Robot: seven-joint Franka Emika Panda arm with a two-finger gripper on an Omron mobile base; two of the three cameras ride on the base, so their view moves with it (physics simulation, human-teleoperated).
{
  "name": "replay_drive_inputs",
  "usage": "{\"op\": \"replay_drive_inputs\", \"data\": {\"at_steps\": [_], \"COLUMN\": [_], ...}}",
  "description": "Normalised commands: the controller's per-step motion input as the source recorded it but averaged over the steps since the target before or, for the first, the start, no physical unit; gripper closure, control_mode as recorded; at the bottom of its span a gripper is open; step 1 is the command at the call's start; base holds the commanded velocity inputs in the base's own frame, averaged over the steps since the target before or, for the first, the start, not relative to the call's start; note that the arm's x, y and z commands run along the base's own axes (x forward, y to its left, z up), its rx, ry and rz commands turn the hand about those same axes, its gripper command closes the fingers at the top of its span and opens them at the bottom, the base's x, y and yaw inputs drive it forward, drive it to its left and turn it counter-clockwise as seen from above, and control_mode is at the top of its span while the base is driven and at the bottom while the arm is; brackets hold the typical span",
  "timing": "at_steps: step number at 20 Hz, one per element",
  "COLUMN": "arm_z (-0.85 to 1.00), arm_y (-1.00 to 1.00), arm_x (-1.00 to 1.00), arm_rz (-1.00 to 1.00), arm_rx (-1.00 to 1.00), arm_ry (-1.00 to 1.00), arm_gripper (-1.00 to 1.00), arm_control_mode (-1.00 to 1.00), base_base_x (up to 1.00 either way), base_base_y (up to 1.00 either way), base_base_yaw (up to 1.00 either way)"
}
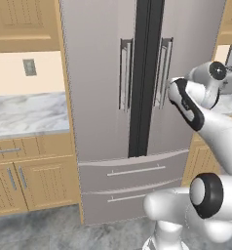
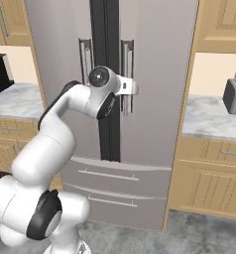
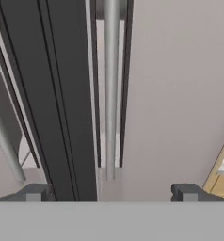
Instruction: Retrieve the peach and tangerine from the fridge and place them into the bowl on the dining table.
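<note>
Fingers [image 3: 111, 192] spread wide (nothing held), facing fridge [image 3: 180, 94] handle [image 3: 111, 89].

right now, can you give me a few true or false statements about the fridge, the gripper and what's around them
1. Both upper doors of the fridge are shut. True.
2. The gripper is clamped on a peach. False: its jaws stand open and empty, facing the right door's handle.
3. A toaster sits on the counter right of the fridge. True.
4. One of the two lower drawers is pulled out. False: both are pushed in.
5. The gripper is down by the floor. False: it is at handle height.
</note>
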Motion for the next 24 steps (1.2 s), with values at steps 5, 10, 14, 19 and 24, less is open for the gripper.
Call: {"op": "replay_drive_inputs", "data": {"at_steps": [5,10,14,19,24], "arm_z": [0.00,0.00,-0.03,0.00,-0.06], "arm_y": [0.00,-0.04,-0.19,-0.21,-0.06], "arm_x": [0.86,0.74,0.54,0.45,0.51], "arm_rz": [0.00,0.02,0.05,0.05,0.03], "arm_rx": [0.00,0.00,0.00,0.00,0.00], "arm_ry": [0.00,-0.01,-0.07,-0.06,-0.04], "arm_gripper": [-1.00,-1.00,-1.00,-1.00,-1.00], "arm_control_mode": [-1.00,-1.00,-1.00,-1.00,-1.00], "base_base_x": [0.00,0.00,0.00,0.00,0.00], "base_base_y": [0.00,0.00,0.00,0.00,0.00], "base_base_yaw": [0.00,0.00,0.00,0.00,0.00]}}
